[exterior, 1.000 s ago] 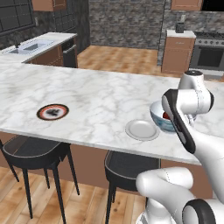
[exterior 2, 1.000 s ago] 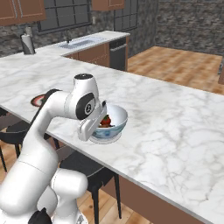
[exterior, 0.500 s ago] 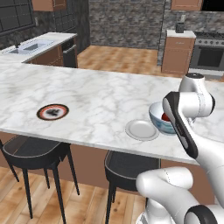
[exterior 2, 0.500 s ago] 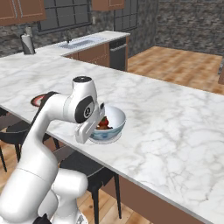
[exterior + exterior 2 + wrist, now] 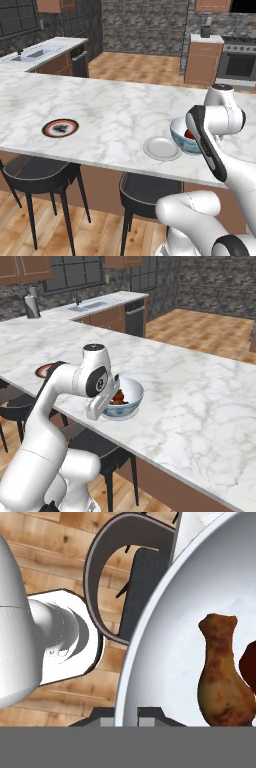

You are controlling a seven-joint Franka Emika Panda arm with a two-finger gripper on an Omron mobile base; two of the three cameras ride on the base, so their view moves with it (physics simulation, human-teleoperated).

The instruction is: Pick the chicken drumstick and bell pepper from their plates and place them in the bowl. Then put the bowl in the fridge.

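The white, blue-patterned bowl [image 5: 179, 137] [image 5: 131, 398] sits at the marble counter's near edge, and I cannot tell whether it is lifted or resting. My gripper [image 5: 125, 714] [image 5: 111, 406] is shut on its near rim. Inside the bowl [image 5: 165, 637] lie the brown chicken drumstick [image 5: 222, 677] and the red bell pepper [image 5: 250, 662] [image 5: 118, 395] side by side. An empty white plate [image 5: 162, 148] lies just left of the bowl. The dark-centred plate [image 5: 60, 128] [image 5: 45, 370] is further left, also empty. The fridge is out of view.
The long marble counter [image 5: 115, 110] runs across in front of me. Two black stools [image 5: 40, 167] [image 5: 145, 187] stand under its near edge. A sink [image 5: 35, 52] is at the far left, and a stove [image 5: 240, 60] at the far right.
The bowl, held by the gripper, has shifted slightly toward the counter's near edge. The plates have not moved.
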